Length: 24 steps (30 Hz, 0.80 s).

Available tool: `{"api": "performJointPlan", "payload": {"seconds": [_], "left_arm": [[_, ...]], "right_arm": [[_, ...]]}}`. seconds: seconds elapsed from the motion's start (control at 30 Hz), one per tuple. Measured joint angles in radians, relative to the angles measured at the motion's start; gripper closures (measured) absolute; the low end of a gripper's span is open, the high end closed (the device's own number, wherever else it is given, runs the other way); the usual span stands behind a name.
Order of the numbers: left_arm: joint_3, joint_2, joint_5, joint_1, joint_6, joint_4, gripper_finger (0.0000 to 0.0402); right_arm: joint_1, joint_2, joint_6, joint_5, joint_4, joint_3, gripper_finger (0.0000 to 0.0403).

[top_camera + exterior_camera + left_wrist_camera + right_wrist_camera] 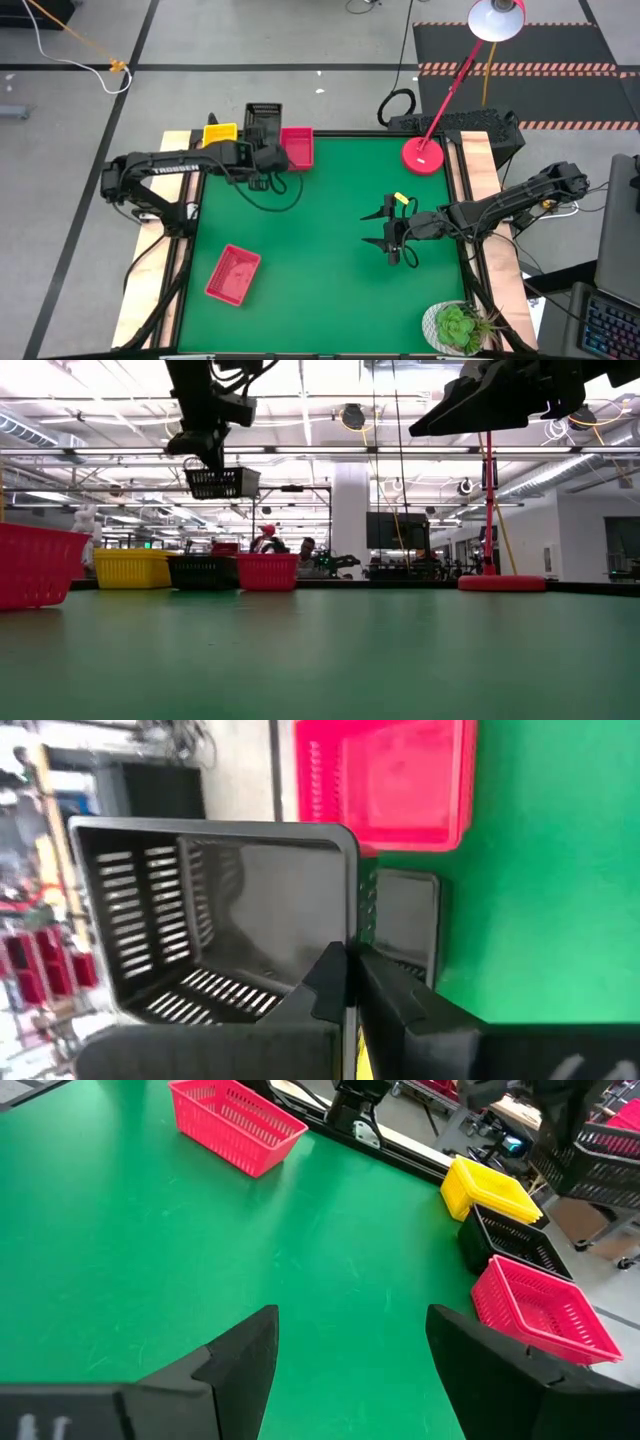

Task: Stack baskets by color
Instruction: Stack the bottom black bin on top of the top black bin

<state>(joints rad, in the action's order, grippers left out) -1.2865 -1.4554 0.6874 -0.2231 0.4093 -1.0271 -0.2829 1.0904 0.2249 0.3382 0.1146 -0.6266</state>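
Along the table's far left edge stand a yellow basket, a black basket and a red basket, each on its bottom. My left gripper is shut on a second black basket and holds it in the air above the black one in that row. A further red basket lies at the near left. My right gripper hovers open over the middle right of the table, holding nothing. My left gripper pinches the top rim of one wall of the black basket, with one finger inside the basket and one outside. The fingers slant down toward the far edge. The basket hangs below them, open side up, roughly level and clear of the baskets beneath.
A red lamp base stands at the far right corner with its stem leaning out over the edge. A potted plant sits at the near right corner. The green mat between the arms is bare.
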Motion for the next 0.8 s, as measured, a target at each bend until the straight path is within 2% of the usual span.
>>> {"api": "performJointPlan", "payload": {"seconds": [0.27,0.8], "left_arm": [[0.000,0.032,-0.026,-0.084,0.004,-0.003,0.0393],[0.000,0.031,-0.088,-0.145,0.062,0.007,0.0396]], "right_arm": [[0.000,0.000,0.000,0.000,0.000,0.000,0.0154],[0.000,0.000,0.000,0.000,0.000,0.000,0.0154]]}}
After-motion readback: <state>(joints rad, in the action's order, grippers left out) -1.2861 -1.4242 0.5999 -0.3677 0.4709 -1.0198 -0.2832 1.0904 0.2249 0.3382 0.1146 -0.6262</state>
